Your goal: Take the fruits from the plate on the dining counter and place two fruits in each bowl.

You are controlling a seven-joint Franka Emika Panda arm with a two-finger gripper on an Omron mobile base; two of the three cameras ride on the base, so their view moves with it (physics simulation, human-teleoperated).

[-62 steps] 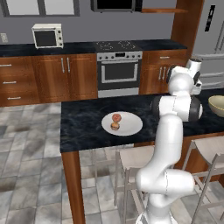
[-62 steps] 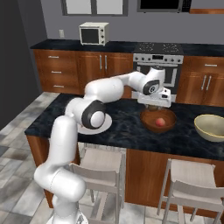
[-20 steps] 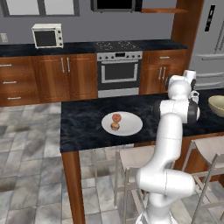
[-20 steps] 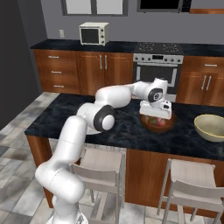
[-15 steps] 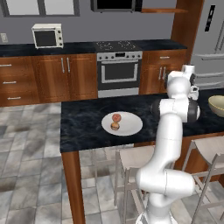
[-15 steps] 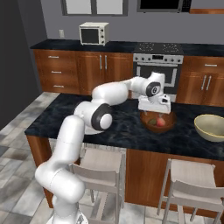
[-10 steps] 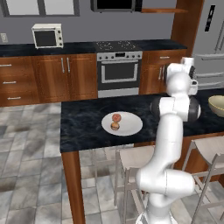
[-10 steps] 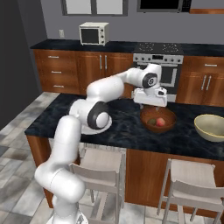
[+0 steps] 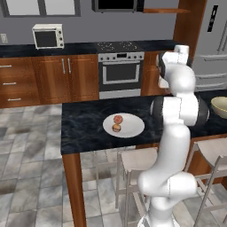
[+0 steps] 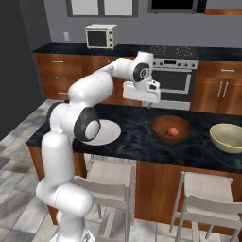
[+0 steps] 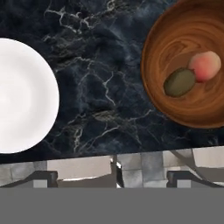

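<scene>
In the left base view, the white plate (image 9: 123, 125) sits near the left end of the dining counter (image 9: 84, 124), and 2 fruits rest on it touching each other: a reddish-pink fruit (image 9: 118, 119) at 12 o'clock of an orange-tan fruit (image 9: 116, 128). At 3 o'clock of the plate, past the arm, the cream bowl (image 9: 220, 107) shows at the picture's right edge. In the right base view, the plate shows at 9 o'clock of the wooden bowl (image 10: 170, 129), partly hidden behind the arm's joint. The gripper (image 10: 149, 105) hangs above the counter between plate and wooden bowl, touching nothing; its fingers are too small here to show how the jaws stand, so I cannot tell from the views whether they are apart or closed, and nothing is seen held. In the hand view, the wooden bowl holds 2 fruits touching each other: a dark olive-green fruit (image 11: 179, 82) and, at 2 o'clock of it, a second reddish-pink fruit (image 11: 204, 66). The cream bowl stands well apart at 3 o'clock of the wooden one in the right base view.
</scene>
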